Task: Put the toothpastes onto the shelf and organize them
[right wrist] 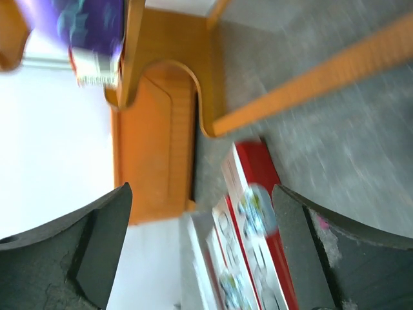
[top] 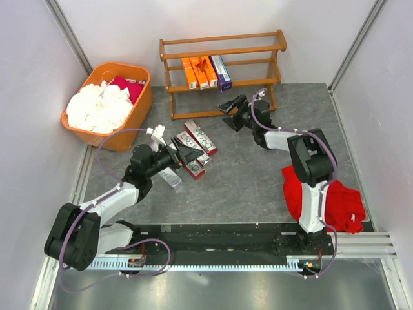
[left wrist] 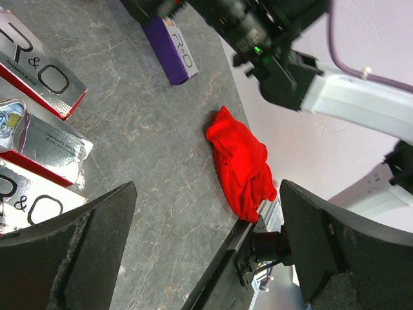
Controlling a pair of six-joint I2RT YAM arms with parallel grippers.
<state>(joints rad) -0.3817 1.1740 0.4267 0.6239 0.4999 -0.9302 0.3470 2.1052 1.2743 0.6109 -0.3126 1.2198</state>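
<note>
Red-and-silver cartons are the ones to watch here. A loose bunch of them lies flat on the counter, left of centre and a bit near of the shelf. The left hand sits right at the left edge of that bunch, jaws spread wide with nothing in them.

Catch is, its wrist view shows the gap between the fingers framing bare counter and the red cloth way off at the near right. The cartons sit off to one side of that gap, so it isn't lined up on any of them yet. Their long axes run diagonally, far-left to near-right. My guess is the hand needs to slide over and turn so it closes across a carton's narrow width, not along its length.

The right hand is low at the near front of the shelf, also wide open and empty. A loose purple carton looks to be lying on the counter just by it; can't tell if they touch. So the left arm is clearly nearer the bunch and the right arm nearer the shelf.

The middle tier holds three orange cartons and a purple carton side by side. Plenty left to do, I'd say.
</note>
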